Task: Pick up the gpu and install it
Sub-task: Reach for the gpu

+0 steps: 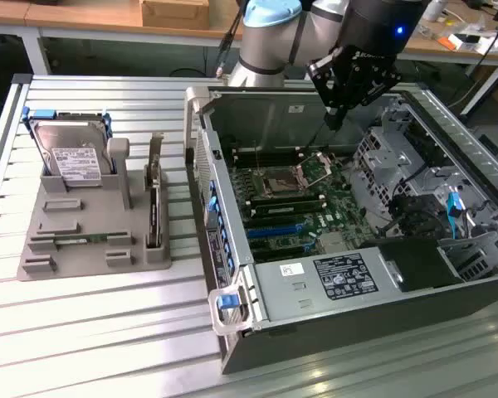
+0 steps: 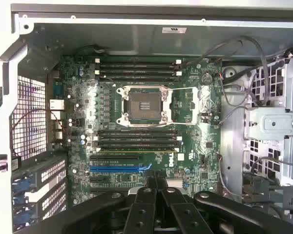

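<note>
The gpu [image 1: 153, 217], a slim black card with a pale metal bracket at its upper end, stands on edge in the grey holder [image 1: 91, 249] on the exterior view's left, outside the computer. My gripper [image 1: 335, 106] hangs over the back of the open computer case [image 1: 315, 315], far from the gpu. In the wrist view my gripper [image 2: 156, 184] is shut with nothing between its fingers, and it looks straight down on the green motherboard [image 2: 136, 122] with its blue expansion slot [image 2: 118, 169].
A silver hard drive [image 1: 72, 157] with blue rails stands in the same holder, and a thin green memory stick [image 1: 76, 240] lies in it. Drive cages and cables [image 1: 423, 191] crowd the case on the exterior view's right. The slatted metal table [image 1: 91, 332] carries everything.
</note>
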You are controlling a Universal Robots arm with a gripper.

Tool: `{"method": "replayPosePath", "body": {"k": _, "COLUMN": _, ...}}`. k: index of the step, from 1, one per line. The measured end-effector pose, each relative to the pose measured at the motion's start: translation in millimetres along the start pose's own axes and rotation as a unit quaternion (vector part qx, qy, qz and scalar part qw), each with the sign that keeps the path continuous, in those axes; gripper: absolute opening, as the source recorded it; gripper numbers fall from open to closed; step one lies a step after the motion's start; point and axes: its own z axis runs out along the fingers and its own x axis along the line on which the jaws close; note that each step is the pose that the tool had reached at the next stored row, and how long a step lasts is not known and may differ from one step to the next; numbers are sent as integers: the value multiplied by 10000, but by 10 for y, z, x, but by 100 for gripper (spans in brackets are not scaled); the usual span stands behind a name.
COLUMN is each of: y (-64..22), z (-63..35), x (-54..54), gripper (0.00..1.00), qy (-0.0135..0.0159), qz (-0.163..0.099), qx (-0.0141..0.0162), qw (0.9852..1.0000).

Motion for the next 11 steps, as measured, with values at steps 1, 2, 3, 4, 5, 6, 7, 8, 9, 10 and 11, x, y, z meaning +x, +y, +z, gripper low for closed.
{"method": "replayPosePath", "body": {"k": 1, "y": 0, "z": -1, "x": 63, "gripper": 11, "qy": -1, "qz": 0, "qx": 0, "qw": 10000}}
{"method": "replayPosePath", "body": {"k": 2, "y": 0, "z": -2, "x": 73, "gripper": 11, "qy": -2, "qz": 0, "qx": 0, "qw": 10000}}
{"method": "replayPosePath", "body": {"k": 3, "y": 0, "z": -2, "x": 83, "gripper": 11, "qy": -1, "qz": 0, "qx": 0, "qw": 10000}}
{"method": "replayPosePath", "body": {"k": 4, "y": 0, "z": -2, "x": 89, "gripper": 11, "qy": -1, "qz": 0, "qx": 0, "qw": 10000}}
{"method": "replayPosePath", "body": {"k": 5, "y": 0, "z": -2, "x": 93, "gripper": 11, "qy": -2, "qz": 0, "qx": 0, "qw": 10000}}
{"method": "replayPosePath", "body": {"k": 6, "y": 0, "z": -2, "x": 98, "gripper": 11, "qy": -2, "qz": 0, "qx": 0, "qw": 10000}}
{"method": "replayPosePath", "body": {"k": 7, "y": -1, "z": -3, "x": 104, "gripper": 11, "qy": -2, "qz": 0, "qx": 0, "qw": 10000}}
{"method": "replayPosePath", "body": {"k": 8, "y": -1, "z": -3, "x": 110, "gripper": 11, "qy": -2, "qz": 0, "qx": 0, "qw": 10000}}
{"method": "replayPosePath", "body": {"k": 9, "y": -1, "z": -3, "x": 116, "gripper": 11, "qy": -2, "qz": 0, "qx": 0, "qw": 10000}}
{"method": "replayPosePath", "body": {"k": 10, "y": 0, "z": -3, "x": 121, "gripper": 11, "qy": -2, "qz": 0, "qx": 0, "qw": 10000}}
{"method": "replayPosePath", "body": {"k": 11, "y": 0, "z": -3, "x": 126, "gripper": 11, "qy": -3, "qz": 0, "qx": 0, "qw": 10000}}
